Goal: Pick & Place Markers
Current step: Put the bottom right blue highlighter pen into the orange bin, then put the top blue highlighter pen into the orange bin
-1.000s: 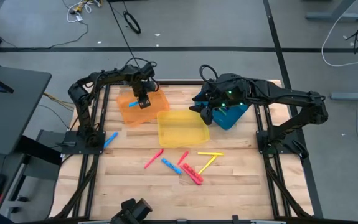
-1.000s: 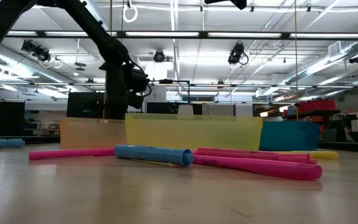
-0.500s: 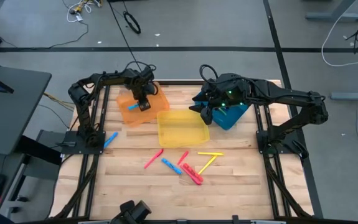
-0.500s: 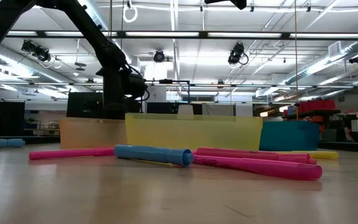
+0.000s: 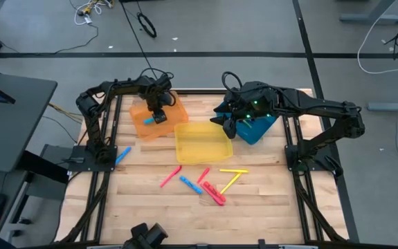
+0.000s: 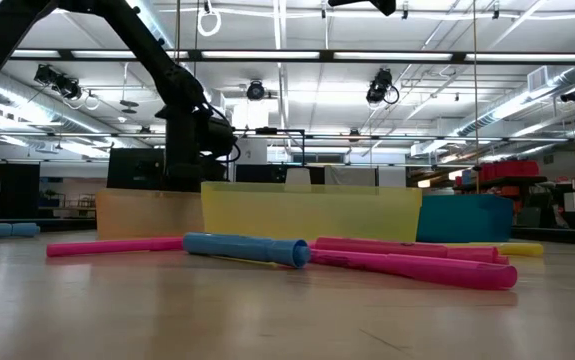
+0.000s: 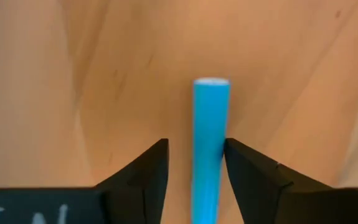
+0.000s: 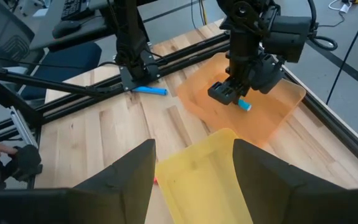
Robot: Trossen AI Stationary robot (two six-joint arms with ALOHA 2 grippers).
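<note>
My left gripper (image 5: 158, 116) hangs low inside the orange tray (image 5: 174, 111), fingers open and pointing down. A blue marker (image 7: 211, 124) lies along the tray floor between them; its end (image 8: 245, 106) sticks out past the gripper. My right gripper (image 5: 230, 126) waits open at the blue tray (image 5: 261, 128). Several loose markers lie flat on the wooden table: a pink one (image 5: 170, 177), a blue one (image 5: 190, 184), two yellow ones (image 5: 233, 171) and red ones (image 5: 214, 194). Another blue marker (image 5: 122, 155) lies by the left arm's base. My left gripper comes from above, fingers pointing down, on either side of the blue marker's shaft (image 7: 210, 162). One finger (image 7: 247, 174) stands right against the marker's side, while the other (image 7: 144, 177) leaves a clear gap. The marker lies flat in the orange tray.
The yellow tray (image 5: 202, 142) sits between the orange and blue trays, close to both. The loose markers cluster near the table's middle, toward its near edge. Black arm frames run along both table sides. Bare wood lies left and right of the marker cluster.
My left gripper has sunk lower into the orange tray with the blue marker, shifting slightly toward the table's near edge, and is still moving. My right arm has not moved.
</note>
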